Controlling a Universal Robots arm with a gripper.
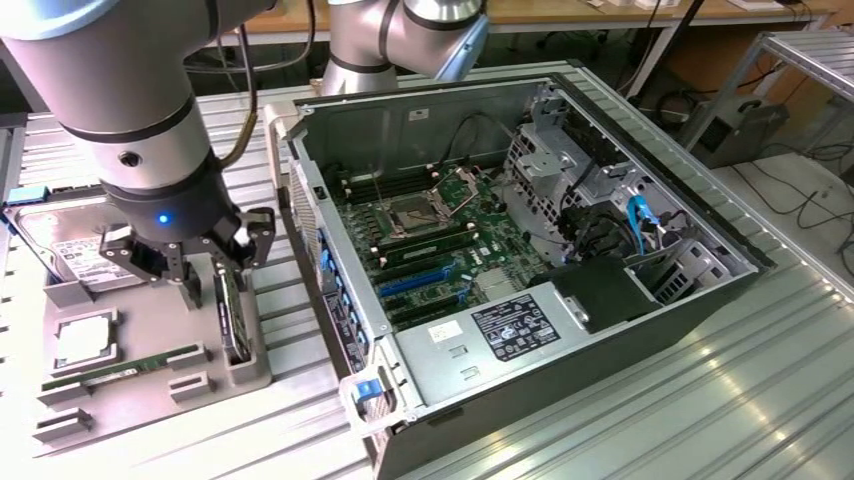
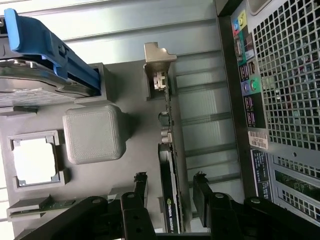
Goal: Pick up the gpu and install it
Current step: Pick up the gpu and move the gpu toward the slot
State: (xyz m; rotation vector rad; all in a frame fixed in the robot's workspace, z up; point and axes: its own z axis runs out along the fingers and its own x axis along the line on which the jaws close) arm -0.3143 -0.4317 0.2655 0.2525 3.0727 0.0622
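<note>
- On the exterior view's left, the grey holder (image 1: pixel 80 410) on the table carries a hard drive (image 1: pixel 83 262) and a memory stick (image 1: pixel 123 368). A skewed move of the arm could knock them.
- The tool (image 2: pixel 170 184) is released, its fingers spread on either side of the gpu (image 2: pixel 167 150), which stands on edge in the holder's slot. I see no contact yet.
- If I close off-centre, I judge the thin card could tip or slip, and its bracket (image 2: pixel 159 60) might catch in the slot.
- Further right, the open computer case (image 1: pixel 694 240) sits just beside the holder, so a low carry could strike its wall.
</note>
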